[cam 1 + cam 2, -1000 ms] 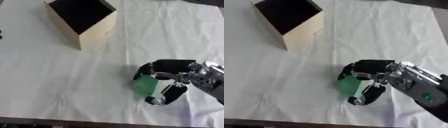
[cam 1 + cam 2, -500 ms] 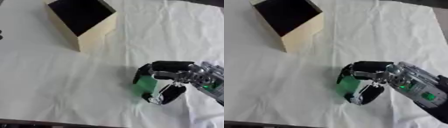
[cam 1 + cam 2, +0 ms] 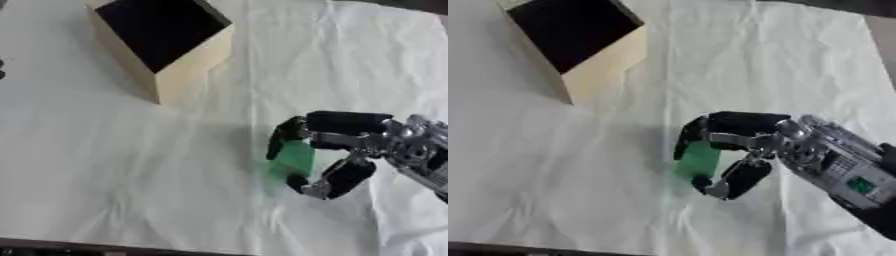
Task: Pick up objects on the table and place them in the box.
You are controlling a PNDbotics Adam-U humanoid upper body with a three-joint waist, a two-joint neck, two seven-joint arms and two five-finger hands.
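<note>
A small green block (image 3: 293,157) is held just off the white cloth right of centre, between the fingers and thumb of my right hand (image 3: 350,145). The fingers curl over its top and far side, and the thumb (image 3: 337,180) curls in below it. The open tan box (image 3: 162,42) with a dark inside sits at the upper left, well away from the hand. My left hand shows in neither view.
A wrinkled white cloth (image 3: 131,175) covers the whole table. The table's front edge (image 3: 105,247) runs along the bottom of the view. A small dark thing (image 3: 2,70) peeks in at the left edge.
The right hand's fingers and thumb have curled closer round the green block. The whole picture has shifted slightly; the box stays in place.
</note>
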